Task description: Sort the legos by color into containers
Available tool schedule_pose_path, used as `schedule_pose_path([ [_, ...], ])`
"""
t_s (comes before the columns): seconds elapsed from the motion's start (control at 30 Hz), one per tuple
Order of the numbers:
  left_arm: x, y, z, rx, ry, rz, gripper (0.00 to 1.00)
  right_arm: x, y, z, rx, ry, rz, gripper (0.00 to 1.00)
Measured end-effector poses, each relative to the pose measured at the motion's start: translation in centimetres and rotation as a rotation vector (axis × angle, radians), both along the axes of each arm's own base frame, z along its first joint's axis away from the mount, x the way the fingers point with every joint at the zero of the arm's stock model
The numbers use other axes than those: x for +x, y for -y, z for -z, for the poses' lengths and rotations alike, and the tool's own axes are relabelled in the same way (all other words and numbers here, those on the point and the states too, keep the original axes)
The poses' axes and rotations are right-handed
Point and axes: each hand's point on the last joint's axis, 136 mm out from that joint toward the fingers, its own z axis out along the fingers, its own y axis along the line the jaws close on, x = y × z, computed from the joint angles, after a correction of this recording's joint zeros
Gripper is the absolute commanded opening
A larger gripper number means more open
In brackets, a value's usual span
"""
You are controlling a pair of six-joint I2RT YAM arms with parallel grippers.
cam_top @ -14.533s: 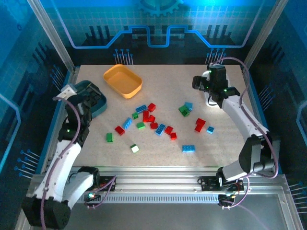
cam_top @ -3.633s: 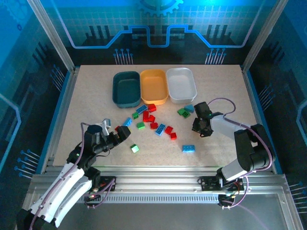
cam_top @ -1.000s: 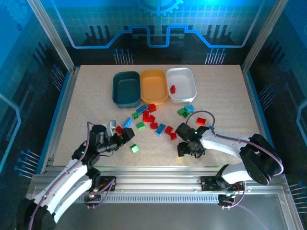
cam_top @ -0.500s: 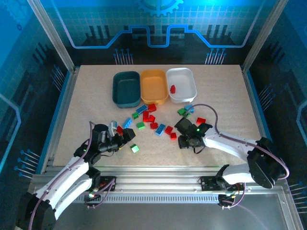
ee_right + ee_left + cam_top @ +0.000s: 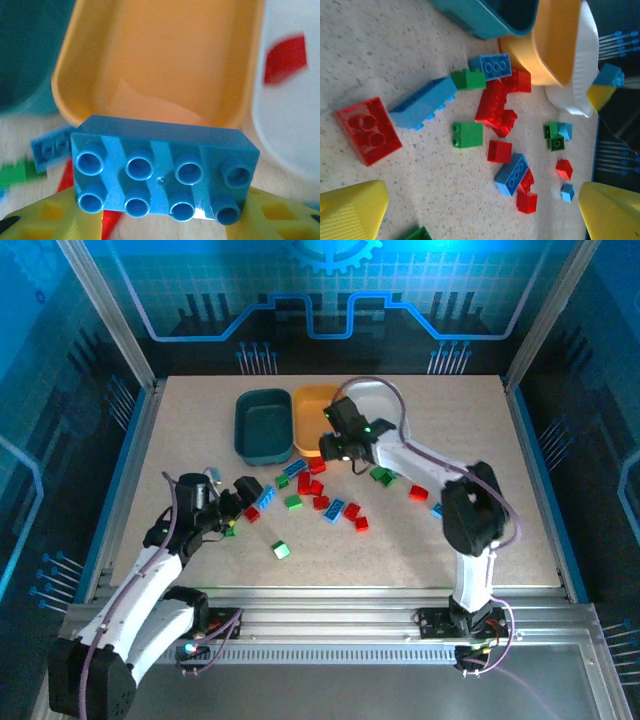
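The right gripper is clamped on a light blue two-by-four brick whose studs face the wrist camera. Its long axis runs from one yellow finger to the other, parallel to the near rim of the orange-yellow tray over which it hangs. That tray sits between the dark teal tray and the white tray, which holds one red brick. The left gripper is well above the table with its jaws spread wide and nothing between them, just short of a red two-stud brick and the scattered loose bricks.
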Motion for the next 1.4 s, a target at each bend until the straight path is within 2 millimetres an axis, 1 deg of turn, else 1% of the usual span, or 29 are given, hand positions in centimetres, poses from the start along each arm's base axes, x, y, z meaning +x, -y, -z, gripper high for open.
schedule_pose_path([
  [0.1, -0.2, -0.2, 0.7, 0.0, -0.032, 0.003, 0.99, 3.1, -1.5, 1.0, -0.002, -0.001, -0.02, 0.52],
  [0.17, -0.5, 0.0, 1.1, -0.003, -0.053, 0.017, 0.99, 4.7, -2.2, 1.5, -0.006, -0.004, -0.033, 0.57],
  [0.23, -0.7, 0.1, 1.2, -0.001, -0.06, 0.03, 0.99, 6.0, -2.5, 1.9, -0.014, -0.006, -0.04, 0.7],
  [0.27, -0.7, 0.2, 1.2, -0.003, -0.06, 0.033, 0.99, 6.4, -2.7, 1.9, -0.018, -0.007, -0.047, 0.73],
  [0.37, -0.8, 0.3, 1.2, -0.006, -0.059, 0.044, 0.99, 7.0, -2.9, 1.7, -0.022, -0.01, -0.063, 0.78],
  [0.57, -0.7, 0.3, 0.8, 0.005, -0.052, 0.057, 0.99, 6.6, -3.0, 0.0, -0.005, 0.001, -0.081, 0.79],
  [0.67, -0.6, 0.4, 0.9, 0.002, -0.062, 0.062, 0.99, 5.1, -2.4, -1.4, 0.006, 0.004, -0.088, 0.79],
  [0.7, -0.6, 0.5, 1.2, 0.004, -0.074, 0.065, 0.99, 4.2, -2.0, -1.9, 0.01, 0.006, -0.092, 0.78],
  [0.77, -0.9, 0.8, 1.7, 0.012, -0.098, 0.076, 0.97, 2.0, -1.2, -2.8, 0.016, 0.007, -0.099, 0.77],
  [0.83, -1.4, 1.8, 2.3, 0.028, -0.118, 0.105, 0.93, -0.9, -0.3, -3.4, 0.025, 0.005, -0.106, 0.77],
  [0.87, -1.8, 2.5, 2.6, 0.037, -0.127, 0.121, 0.91, -2.1, 0.1, -3.3, 0.03, 0.002, -0.109, 0.76],
  [0.93, -2.9, 4.3, 3.7, 0.072, -0.163, 0.177, 0.87, -5.0, 1.0, -2.4, 0.034, -0.02, -0.115, 0.76],
  [1.0, -4.0, 5.4, 4.9, 0.11, -0.213, 0.202, 0.85, -7.3, 2.5, -0.6, 0.018, -0.058, -0.106, 0.77],
  [1.1, -5.6, 5.4, 6.8, 0.182, -0.294, 0.186, 0.86, -10.2, 4.8, 1.9, -0.018, -0.118, -0.092, 0.77],
  [1.13, -6.0, 5.2, 7.1, 0.198, -0.314, 0.171, 0.86, -11.1, 5.4, 2.4, -0.025, -0.131, -0.09, 0.77],
  [1.2, -6.7, 4.9, 7.7, 0.218, -0.344, 0.14, 0.87, -12.2, 6.2, 2.5, -0.027, -0.134, -0.088, 0.78],
  [1.23, -7.0, 5.0, 8.1, 0.22, -0.36, 0.124, 0.88, -12.5, 6.6, 2.1, -0.021, -0.125, -0.086, 0.78],
  [1.33, -8.6, 5.4, 9.9, 0.235, -0.425, 0.107, 0.94, -12.9, 7.3, 0.8, 0.006, -0.086, -0.077, 0.78],
  [1.4, -9.3, 5.7, 10.9, 0.257, -0.464, 0.102, 0.97, -12.7, 7.6, 0.1, 0.022, -0.063, -0.069, 0.78],
])
